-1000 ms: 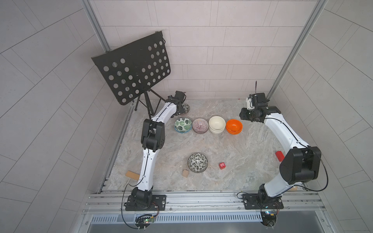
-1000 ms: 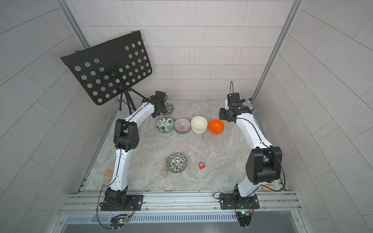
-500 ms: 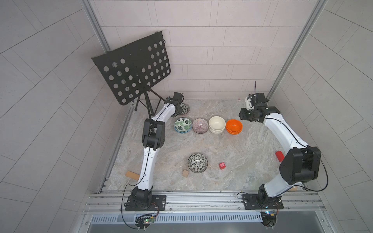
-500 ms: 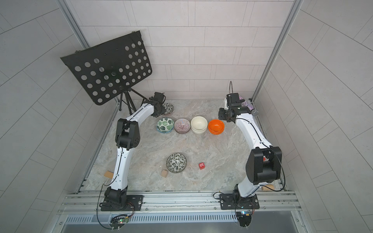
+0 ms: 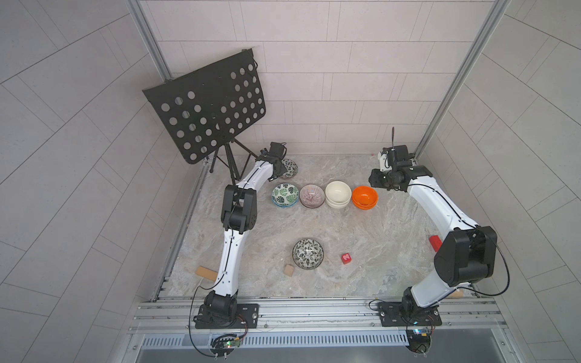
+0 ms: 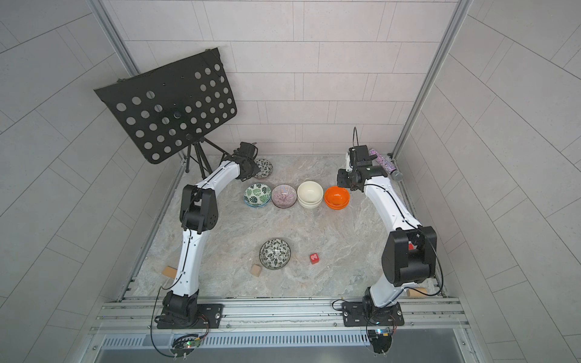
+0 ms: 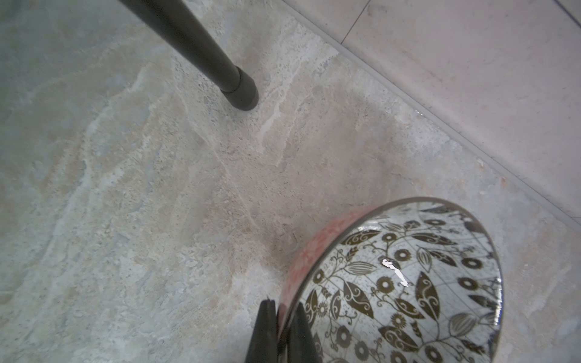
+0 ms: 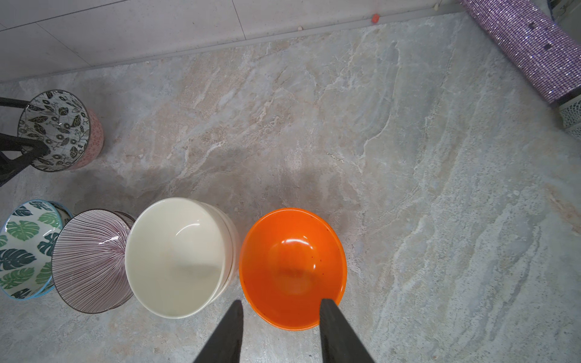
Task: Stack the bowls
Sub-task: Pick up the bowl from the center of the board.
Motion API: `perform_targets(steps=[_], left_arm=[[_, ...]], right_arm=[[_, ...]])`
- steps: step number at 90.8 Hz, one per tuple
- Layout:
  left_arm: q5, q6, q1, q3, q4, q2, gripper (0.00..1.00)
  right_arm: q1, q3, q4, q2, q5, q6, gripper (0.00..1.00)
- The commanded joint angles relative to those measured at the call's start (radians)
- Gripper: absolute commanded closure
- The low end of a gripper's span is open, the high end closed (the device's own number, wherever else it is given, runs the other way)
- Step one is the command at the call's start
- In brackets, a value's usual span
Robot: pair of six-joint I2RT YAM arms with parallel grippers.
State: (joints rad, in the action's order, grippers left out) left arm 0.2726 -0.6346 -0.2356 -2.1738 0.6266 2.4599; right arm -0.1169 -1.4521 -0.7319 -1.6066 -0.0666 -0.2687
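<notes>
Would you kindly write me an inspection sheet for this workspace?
Surface: marbled table, no spills seen.
Job's things: green-leaf stack, striped stack, cream stack, orange stack in a row; patterned bowl in front; its twin at the back.
Clutter: red die, wooden block, second block, red brick, glitter tube.
Grippers: left gripper shut on the twin's rim; right gripper open at the orange stack.
Cables: cable rising off the right wrist, clear of the bowls.
Surroundings: tiled walls; perforated stand, foot on the table.
</notes>
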Motion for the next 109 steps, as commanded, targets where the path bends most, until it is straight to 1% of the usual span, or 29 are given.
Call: perform_targets(steps=[1, 12, 23, 33, 48, 60, 71, 94, 109], left_arm=[[-0.049, 0.029, -0.002, -0.006, -0.04, -0.127, 1.0], [-0.079, 0.063, -0.026, 0.051, -0.039, -0.238, 1.0], [-0.115, 0.114, -0.078, 0.149, -0.035, -0.371, 1.0], [-0.15, 0.142, -0.147, 0.255, -0.019, -0.487, 1.0], [-0.118, 0.181, -0.286, 0.336, 0.07, -0.586, 1.0], [-0.059, 0.192, -0.379, 0.378, 0.106, -0.624, 1.0], [-0.029, 0.191, -0.428, 0.396, 0.117, -0.642, 1.0], [-0.02, 0.187, -0.451, 0.396, 0.126, -0.639, 1.0], [-0.022, 0.181, -0.455, 0.389, 0.127, -0.62, 1.0]], right_arm=[[-0.008, -0.006, -0.002, 0.013, 0.02, 0.009, 0.56], [-0.018, -0.028, -0.02, 0.027, 0.021, 0.005, 0.57], [-0.034, -0.059, -0.044, 0.041, 0.02, 0.0, 0.56], [-0.072, -0.087, -0.057, 0.053, 0.02, -0.006, 0.56], [-0.154, -0.134, -0.067, 0.057, 0.038, -0.021, 0.56], [-0.194, -0.144, -0.064, 0.073, 0.055, -0.039, 0.55], [-0.217, -0.124, -0.047, 0.099, 0.062, -0.05, 0.55], [-0.246, -0.064, -0.022, 0.125, 0.057, -0.06, 0.55], [-0.292, 0.007, 0.055, 0.125, 0.016, -0.068, 0.55]])
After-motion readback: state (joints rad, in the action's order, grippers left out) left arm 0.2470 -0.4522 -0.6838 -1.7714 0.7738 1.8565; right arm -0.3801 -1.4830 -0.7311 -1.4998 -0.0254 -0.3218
